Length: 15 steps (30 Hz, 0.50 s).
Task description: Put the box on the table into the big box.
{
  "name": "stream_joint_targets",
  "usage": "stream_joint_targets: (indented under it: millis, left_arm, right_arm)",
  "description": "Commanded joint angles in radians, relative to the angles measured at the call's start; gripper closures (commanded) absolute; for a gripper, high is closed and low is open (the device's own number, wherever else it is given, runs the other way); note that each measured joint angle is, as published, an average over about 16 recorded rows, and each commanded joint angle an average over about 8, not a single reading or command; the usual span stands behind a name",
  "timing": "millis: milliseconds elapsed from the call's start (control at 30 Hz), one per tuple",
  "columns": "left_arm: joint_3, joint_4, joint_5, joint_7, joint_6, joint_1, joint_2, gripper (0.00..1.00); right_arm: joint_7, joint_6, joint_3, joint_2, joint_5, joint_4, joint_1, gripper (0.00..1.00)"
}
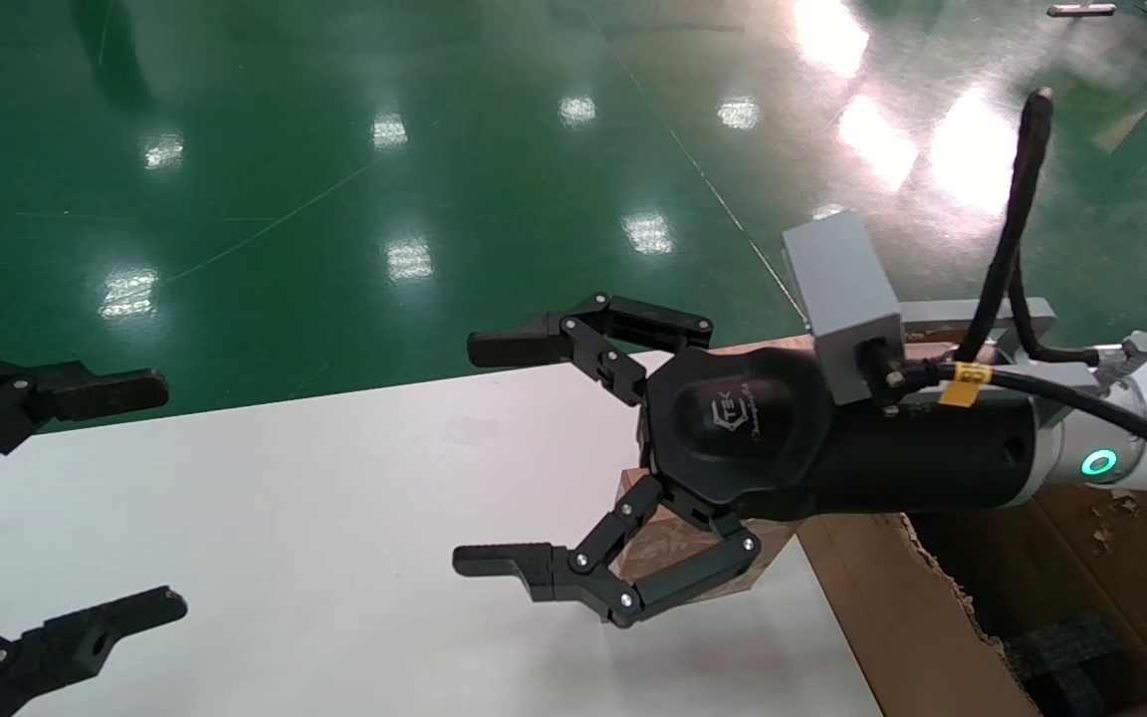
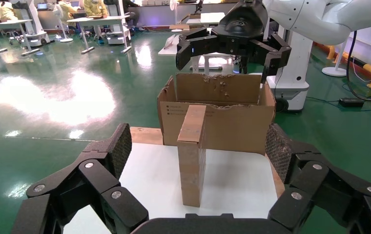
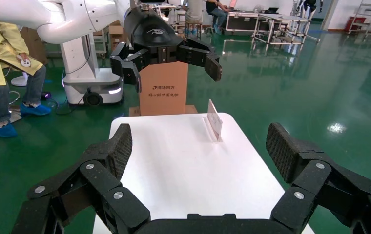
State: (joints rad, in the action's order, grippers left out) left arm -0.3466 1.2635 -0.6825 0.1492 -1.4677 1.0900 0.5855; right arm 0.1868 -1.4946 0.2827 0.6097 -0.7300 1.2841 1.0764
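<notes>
The right hand (image 1: 494, 458) hovers with its fingers spread wide above the white worktop (image 1: 315, 498), gripping nothing, while the small brown box (image 2: 192, 155) it is meant to move stands on edge on the worktop, upright and untouched. In the head view the box (image 1: 663, 543) shows only as a brown corner beneath the right hand's dark body, so the hand sits over and partly past it rather than around it. The big box (image 1: 917, 617), its top edges ragged and a dark pad visible inside, stands just beyond the worktop's end on the robot's right, near the small box; the left wrist view shows the big box (image 2: 217, 114) directly behind the upright one. The left hand (image 1: 86, 498) waits at the opposite end of the worktop, its fingers likewise parted and empty, facing the box from well apart. By this evidence the job is barely under way: no grasp is made, and the grip, the lift and the drop into the carton all remain to be done.
</notes>
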Motion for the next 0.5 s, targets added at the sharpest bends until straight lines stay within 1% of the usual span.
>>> stream_joint_targets:
  millis: [33, 267, 367, 500]
  left_arm:
    - [0.000, 0.000, 0.000, 0.000, 0.000, 0.000, 0.000, 0.00]
    - [0.000, 0.000, 0.000, 0.000, 0.000, 0.000, 0.000, 0.00]
    - [0.000, 0.000, 0.000, 0.000, 0.000, 0.000, 0.000, 0.00]
    - [0.000, 0.000, 0.000, 0.000, 0.000, 0.000, 0.000, 0.00]
  right_arm:
    - [0.000, 0.000, -0.001, 0.000, 0.001, 0.000, 0.000, 0.00]
    - [0.021, -0.018, 0.015, -0.016, -0.027, -0.005, 0.022, 0.00]
    - [0.045, -0.046, 0.033, -0.033, -0.055, -0.023, 0.060, 0.00]
    - [0.082, -0.083, 0.080, -0.062, -0.099, -0.053, 0.137, 0.00]
